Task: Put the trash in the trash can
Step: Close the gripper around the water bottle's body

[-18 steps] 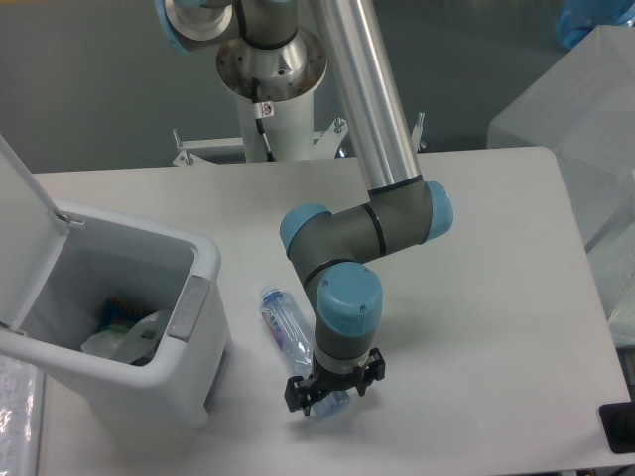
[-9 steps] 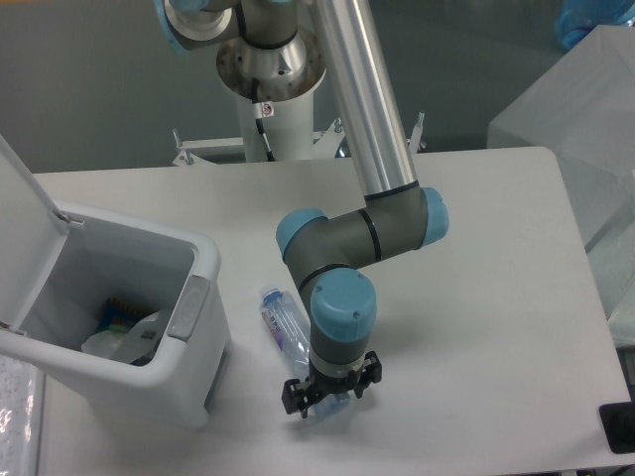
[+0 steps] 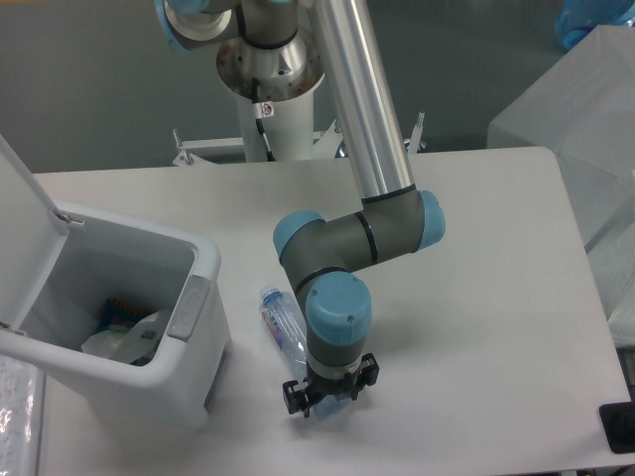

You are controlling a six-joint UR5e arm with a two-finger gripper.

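On the smooth white table (image 3: 476, 297), the crushed clear plastic bottle with a blue-white label (image 3: 283, 324) is straddled at its lower end by the black two-finger gripper (image 3: 324, 400); whether it is gripped cannot be told. Beside it, the white box-shaped plastic bin (image 3: 203, 273) is seen open, with a crumpled white wrapper (image 3: 114, 342) inside.

The arm (image 3: 369, 129) reaches down from the rear base, elbow bent, wrist vertical. The gripper (image 3: 330, 397) points straight down near the table, fingers visible below the wrist.
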